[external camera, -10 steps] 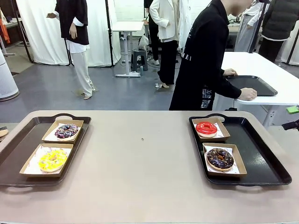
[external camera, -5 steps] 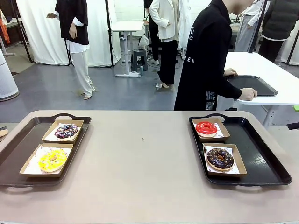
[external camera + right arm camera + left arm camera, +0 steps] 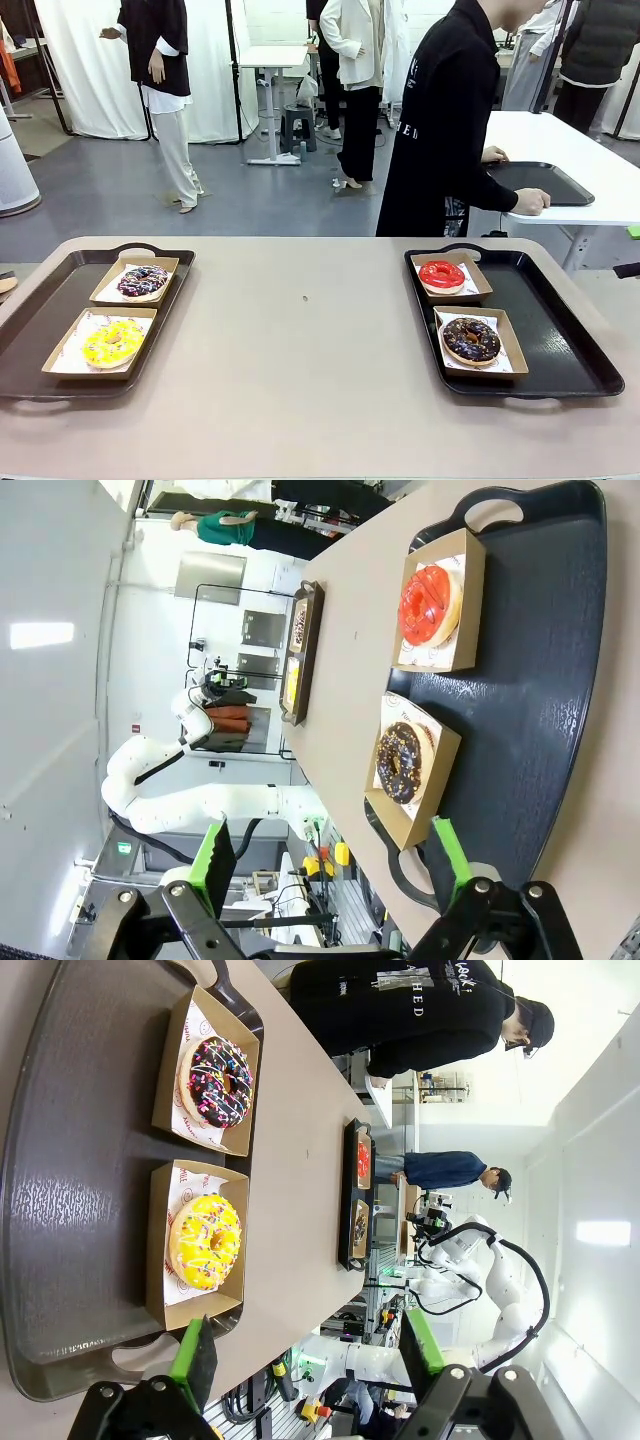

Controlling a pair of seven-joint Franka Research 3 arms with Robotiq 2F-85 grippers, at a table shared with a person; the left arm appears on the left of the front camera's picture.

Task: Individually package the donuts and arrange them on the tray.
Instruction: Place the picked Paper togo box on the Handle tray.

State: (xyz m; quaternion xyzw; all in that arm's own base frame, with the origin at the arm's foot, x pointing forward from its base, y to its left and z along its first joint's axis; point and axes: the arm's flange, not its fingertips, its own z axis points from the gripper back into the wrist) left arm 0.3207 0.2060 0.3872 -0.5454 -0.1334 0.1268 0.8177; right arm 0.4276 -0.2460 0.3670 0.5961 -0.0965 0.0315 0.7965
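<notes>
Soft, sticky-iced donuts, yellow [image 3: 204, 1241] ahead of the wide, empty left gripper [image 3: 310, 1368] and chocolate [image 3: 400, 761] ahead of the wide, empty right gripper [image 3: 334, 866], likely handle best by their stiff cardboard boxes [image 3: 163, 1245].

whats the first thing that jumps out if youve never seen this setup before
Two dark trays sit at opposite ends of the tan table, each carrying two donuts in shallow brown boxes: the yellow donut and the sprinkled donut on the left tray, the red donut and the chocolate donut on the right tray. Beyond the far edge, a person in black leans over a white table.
</notes>
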